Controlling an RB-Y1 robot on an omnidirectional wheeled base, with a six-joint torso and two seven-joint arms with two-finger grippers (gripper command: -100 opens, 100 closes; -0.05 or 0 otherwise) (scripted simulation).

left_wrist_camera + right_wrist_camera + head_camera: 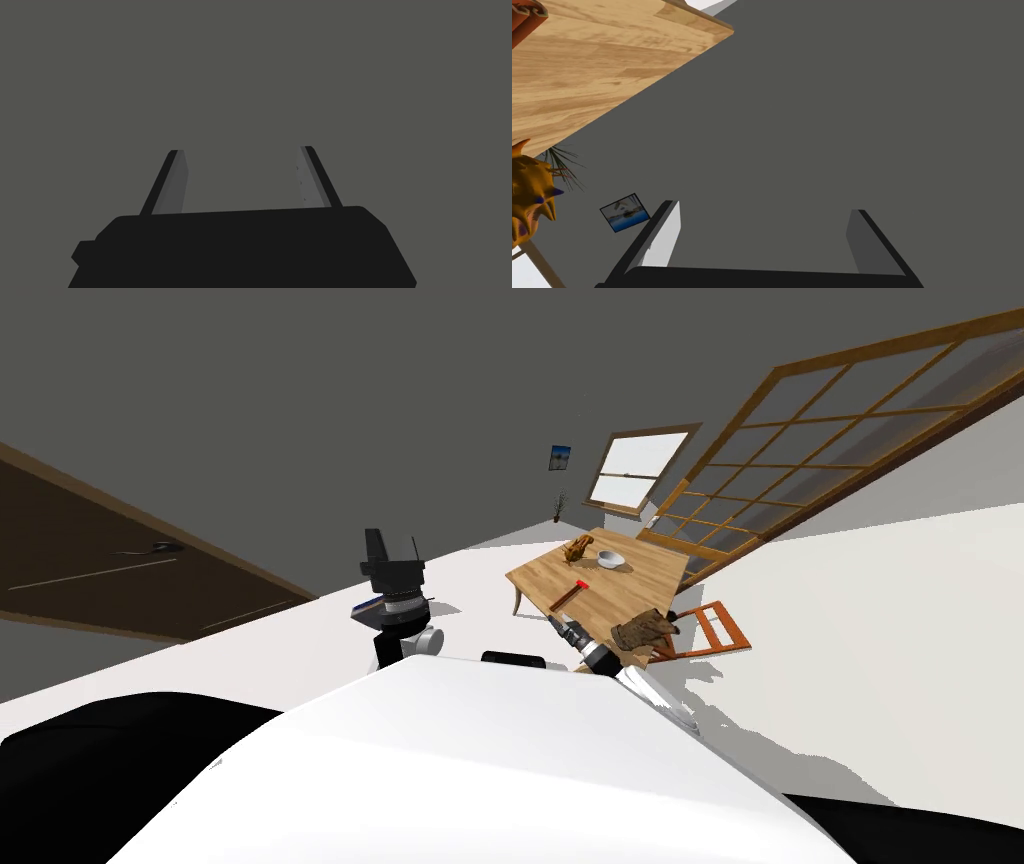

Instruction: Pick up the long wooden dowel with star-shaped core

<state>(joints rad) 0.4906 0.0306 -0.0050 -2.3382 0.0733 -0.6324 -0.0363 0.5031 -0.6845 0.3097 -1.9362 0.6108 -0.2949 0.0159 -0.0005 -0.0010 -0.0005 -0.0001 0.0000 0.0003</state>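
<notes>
My right gripper (764,206) is spread wide with nothing between its fingers. It reaches in over the near edge of the table (640,580). The dowel (568,596) lies flat on the tabletop close to the near-left edge. It is a thin stick with a red tip at its far end, slanting in toward the middle of the top. In the head view my right gripper sits just short of the dowel's near end, and I cannot tell whether they touch.

Brown gloves (645,631) lie at the table's near corner, just beside my right forearm. Farther along the top a white bowl (611,559) sits next to an orange spiky toy (577,550), both well apart from the dowel. From the right wrist I see the toy close by at the table's edge, and beyond it a grey wall with a small picture (624,212). An orange chair (715,628) stands at the table's right side, near the gloves.

My left gripper (241,149) is held up on my left, away from the table, with its fingers apart and empty.
</notes>
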